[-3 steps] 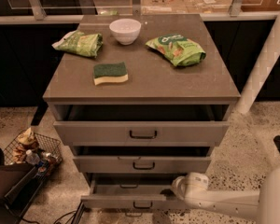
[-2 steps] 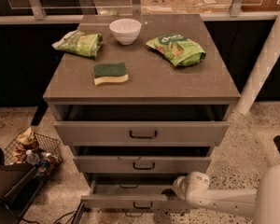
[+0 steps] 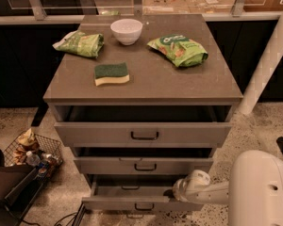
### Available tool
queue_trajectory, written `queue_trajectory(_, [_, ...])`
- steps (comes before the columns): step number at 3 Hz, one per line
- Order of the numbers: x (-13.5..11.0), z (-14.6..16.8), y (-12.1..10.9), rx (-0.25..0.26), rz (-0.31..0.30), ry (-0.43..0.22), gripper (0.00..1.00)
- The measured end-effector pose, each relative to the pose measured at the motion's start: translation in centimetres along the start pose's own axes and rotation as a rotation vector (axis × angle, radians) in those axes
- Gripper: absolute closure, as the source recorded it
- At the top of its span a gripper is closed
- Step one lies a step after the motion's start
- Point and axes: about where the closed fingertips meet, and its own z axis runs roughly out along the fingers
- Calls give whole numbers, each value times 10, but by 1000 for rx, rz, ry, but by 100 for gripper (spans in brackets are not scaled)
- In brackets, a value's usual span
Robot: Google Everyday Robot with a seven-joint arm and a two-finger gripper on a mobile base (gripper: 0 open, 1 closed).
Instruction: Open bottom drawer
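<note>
The white arm (image 3: 217,192) stretches in low from the lower right; the gripper (image 3: 171,192) at its tip is mostly in view.

Gripper (image 3: 171,192) low at the cabinet's right front, close to the speckled floor (image 3: 254,131). High above the jaws, on the brown cabinet top (image 3: 151,88): green-and-yellow sponge (image 3: 112,73) up and to the left, white bowl (image 3: 126,30) farther back, left green bag (image 3: 80,43) to its left, right green bag (image 3: 178,49) almost straight above. Well left of the jaws, slightly higher: wire basket (image 3: 37,147) of clutter. Up right: white post (image 3: 269,65).
</note>
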Motion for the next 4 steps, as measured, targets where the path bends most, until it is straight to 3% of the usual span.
queue_trajectory(1, [-19, 10, 24, -66, 30, -48, 100])
queue_trajectory(2, [-19, 10, 23, -67, 30, -48, 100])
queue_trajectory(3, [-32, 4, 61, -129, 72, -71, 100])
queue_trajectory(4, [-32, 4, 58, -130, 72, -71, 100])
